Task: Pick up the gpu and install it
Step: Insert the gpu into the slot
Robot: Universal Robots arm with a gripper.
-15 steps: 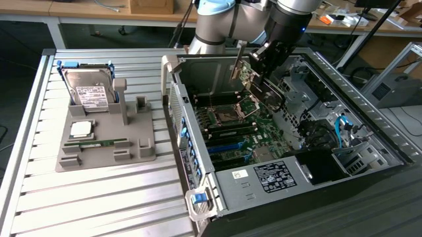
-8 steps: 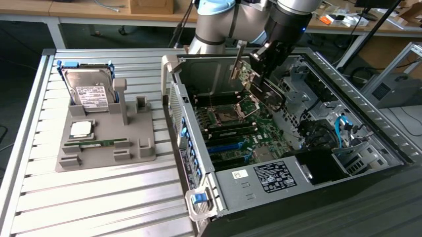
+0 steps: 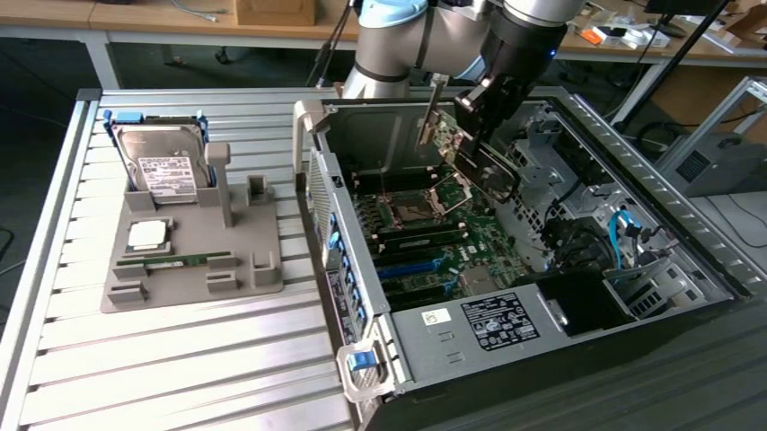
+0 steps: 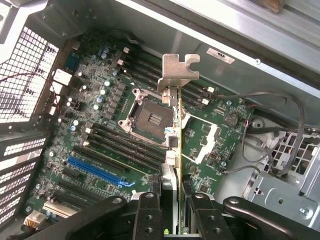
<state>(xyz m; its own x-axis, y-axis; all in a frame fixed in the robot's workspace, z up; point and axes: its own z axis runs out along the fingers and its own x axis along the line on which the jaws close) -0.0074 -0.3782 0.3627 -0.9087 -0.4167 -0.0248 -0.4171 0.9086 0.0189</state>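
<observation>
The gpu [image 4: 176,135] shows edge-on in the wrist view as a thin card with a silver metal end bracket [image 4: 178,72] at its far end. My gripper [image 4: 174,212] is shut on it, one black finger [image 4: 149,212] on each side of the card. In the exterior view the gpu [image 3: 446,135] hangs upright inside the open computer case, above the green motherboard [image 3: 432,242], with the gripper [image 3: 475,108] over it. The card stays clear of the board below.
The blue expansion slot [image 4: 97,171] and the empty processor socket [image 4: 150,112] lie on the board beneath. On the exterior view's left a grey holder [image 3: 192,269] carries a hard drive [image 3: 162,166], a processor chip [image 3: 147,235] and a memory stick [image 3: 180,260]. Case walls [image 3: 348,260] and cables [image 4: 280,130] surround the card.
</observation>
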